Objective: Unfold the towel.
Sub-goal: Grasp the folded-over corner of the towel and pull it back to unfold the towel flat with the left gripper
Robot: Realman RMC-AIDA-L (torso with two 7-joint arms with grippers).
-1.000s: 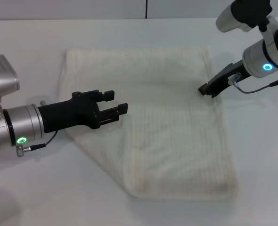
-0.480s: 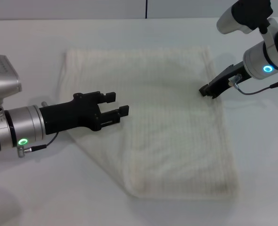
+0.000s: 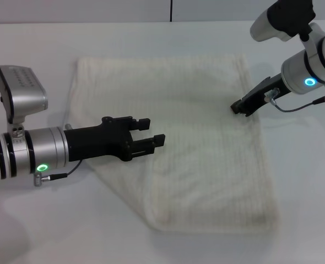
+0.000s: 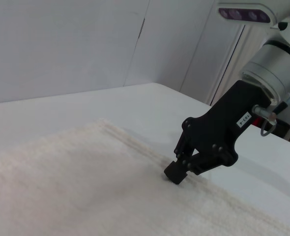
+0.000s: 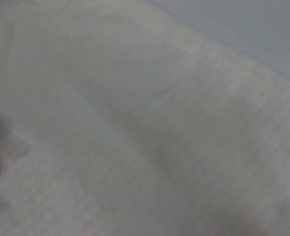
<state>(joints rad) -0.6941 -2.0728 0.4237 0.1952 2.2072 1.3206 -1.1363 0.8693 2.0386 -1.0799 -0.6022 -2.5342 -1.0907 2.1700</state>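
Observation:
The cream-white towel (image 3: 195, 132) lies flat on the white table, its near-left side running in a slanted folded edge. My left gripper (image 3: 151, 131) is open and empty, low over the towel's left part. My right gripper (image 3: 238, 106) rests its tip on the towel just inside the right hem. In the left wrist view the right gripper (image 4: 176, 173) has its fingers together, pressing on the towel (image 4: 76, 187). The right wrist view shows the towel (image 5: 145, 118) from very close, with a bit of table at the top right.
The white table (image 3: 305, 181) extends on all sides of the towel. A wall with a dark vertical seam (image 3: 171, 10) runs behind the table's far edge.
My left arm has moved right and slightly nearer over the towel. The right gripper has hardly moved. The towel lies the same.

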